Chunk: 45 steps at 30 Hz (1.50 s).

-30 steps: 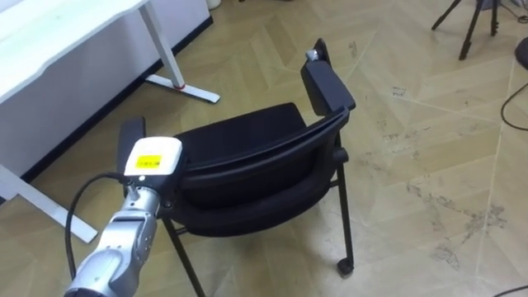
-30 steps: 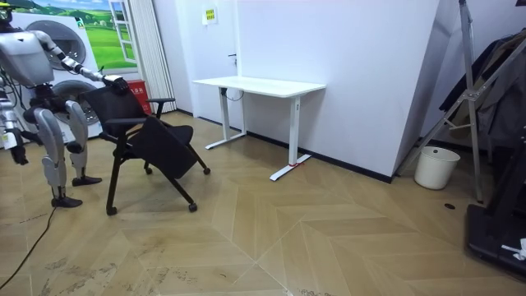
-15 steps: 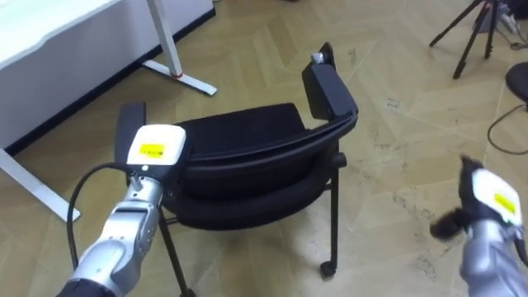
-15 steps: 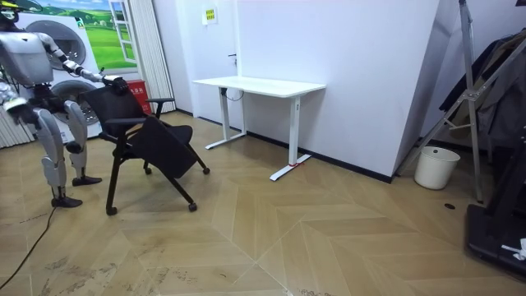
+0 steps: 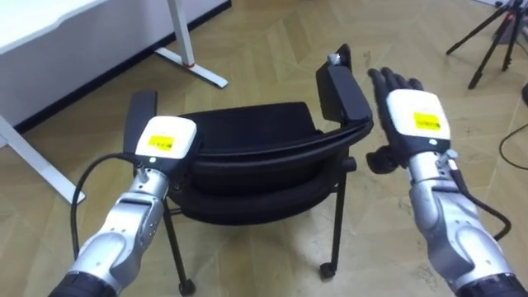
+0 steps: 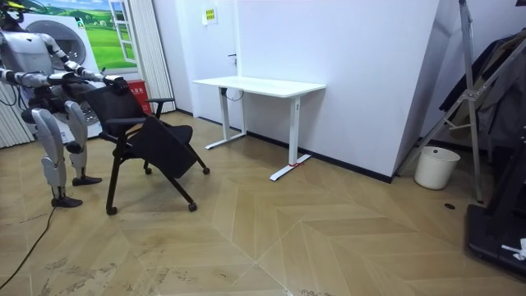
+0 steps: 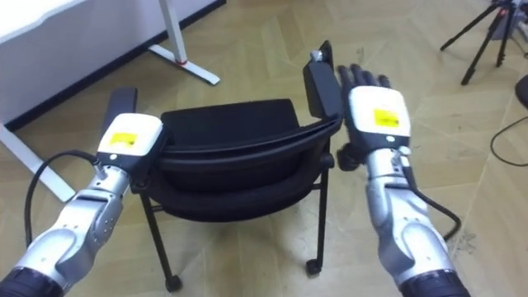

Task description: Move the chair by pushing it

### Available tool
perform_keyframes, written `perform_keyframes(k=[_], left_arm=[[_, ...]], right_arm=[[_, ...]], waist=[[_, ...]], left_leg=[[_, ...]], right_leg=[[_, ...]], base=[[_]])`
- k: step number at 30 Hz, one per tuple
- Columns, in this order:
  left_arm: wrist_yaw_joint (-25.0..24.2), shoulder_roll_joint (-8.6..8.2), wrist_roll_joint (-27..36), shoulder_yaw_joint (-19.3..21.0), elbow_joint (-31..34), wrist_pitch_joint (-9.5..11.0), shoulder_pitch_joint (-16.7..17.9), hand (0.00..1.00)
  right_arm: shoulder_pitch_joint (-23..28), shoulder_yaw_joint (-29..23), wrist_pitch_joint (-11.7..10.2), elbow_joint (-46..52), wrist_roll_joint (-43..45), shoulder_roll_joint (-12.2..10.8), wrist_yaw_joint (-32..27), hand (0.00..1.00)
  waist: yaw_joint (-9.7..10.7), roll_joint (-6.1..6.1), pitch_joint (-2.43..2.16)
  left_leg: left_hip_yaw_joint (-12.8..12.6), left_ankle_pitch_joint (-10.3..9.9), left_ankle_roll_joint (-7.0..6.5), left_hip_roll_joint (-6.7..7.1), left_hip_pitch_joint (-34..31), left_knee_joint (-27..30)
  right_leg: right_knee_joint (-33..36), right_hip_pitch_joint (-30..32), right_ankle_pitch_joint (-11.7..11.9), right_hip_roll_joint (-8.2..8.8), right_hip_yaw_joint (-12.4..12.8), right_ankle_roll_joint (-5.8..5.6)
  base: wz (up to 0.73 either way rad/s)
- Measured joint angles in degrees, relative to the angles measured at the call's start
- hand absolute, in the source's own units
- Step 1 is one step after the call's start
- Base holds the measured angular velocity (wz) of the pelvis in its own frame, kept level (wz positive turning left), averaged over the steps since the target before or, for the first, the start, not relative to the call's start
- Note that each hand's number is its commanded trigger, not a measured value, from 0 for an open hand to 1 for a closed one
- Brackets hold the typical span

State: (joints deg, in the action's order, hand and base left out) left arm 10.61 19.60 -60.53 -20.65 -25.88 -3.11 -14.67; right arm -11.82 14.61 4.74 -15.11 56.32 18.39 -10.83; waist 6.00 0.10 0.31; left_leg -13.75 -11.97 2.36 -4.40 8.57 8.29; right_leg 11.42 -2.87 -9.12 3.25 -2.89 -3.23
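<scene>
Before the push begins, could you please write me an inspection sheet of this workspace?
Surface: wooden herringbone floor.
Job's things: black chair directly before the robot, backrest towards it.
Clutter: white bin by the far wall.
Hands: left hand at the backrest's left end; right hand open beside the right armrest, contact unclear.
Cables: dark cable on the floor near the tripod.
Surroundings: white desk to the left.
</scene>
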Motion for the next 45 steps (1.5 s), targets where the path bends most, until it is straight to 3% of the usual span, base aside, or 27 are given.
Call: perform_keyframes(k=[11,18,33,39,45], left_arm=[[0.91,0.02,-0.1,-0.41,-0.07,2.92,-1.28,1.0],[0.31,0.51,0.02,-2.46,-0.25,3.15,-3.62,1.0],[0.1,0.2,-0.37,-3.33,-0.71,4.84,-4.43,1.0],[0.25,0.19,-0.35,-3.34,-1.21,5.23,-4.63,1.0],[-0.54,-0.31,-0.37,-3.34,-1.79,5.61,-5.28,1.0]], right_arm=[[-3.25,4.52,-1.26,0.17,5.28,0.13,4.74,0.0],[-3.28,6.98,-2.03,0.13,4.93,0.2,7.9,0.0],[-3.95,10.41,-4.2,-3.75,4.93,0.02,11.64,0.0],[-5.33,10.49,-6.04,-7.51,4.47,0.04,9.53,0.0],[-5.44,10.55,-6.07,-9.48,1.94,0.04,7.66,0.0]], waist=[[-1.77,-0.41,0.34],[-2.68,-1.47,0.99],[-3.27,-2.18,0.93],[-3.24,-2.19,0.92],[-3.21,-2.22,0.9]], left_leg=[[1.56,0.0,0.0,-0.02,-0.75,-0.08],[3.08,0.0,0.0,-0.07,-0.93,-0.1],[4.58,0.0,0.0,-0.1,-0.98,-0.12],[5.2,0.0,0.0,-0.09,-0.88,-0.08],[6.01,0.0,0.0,-0.07,-0.96,0.02]], right_leg=[[-0.84,0.02,0.06,-0.04,-0.55,0.09],[-0.88,-0.04,0.06,-0.04,-1.8,0.09],[-1.01,-1.04,0.05,0.01,-2.48,0.09],[-1.1,-1.28,0.05,0.02,-3.03,0.09],[-1.92,-2.08,0.05,0.11,-4.53,0.09]], base=[[0.03],[0.06],[0.05],[0.0],[0.07]])
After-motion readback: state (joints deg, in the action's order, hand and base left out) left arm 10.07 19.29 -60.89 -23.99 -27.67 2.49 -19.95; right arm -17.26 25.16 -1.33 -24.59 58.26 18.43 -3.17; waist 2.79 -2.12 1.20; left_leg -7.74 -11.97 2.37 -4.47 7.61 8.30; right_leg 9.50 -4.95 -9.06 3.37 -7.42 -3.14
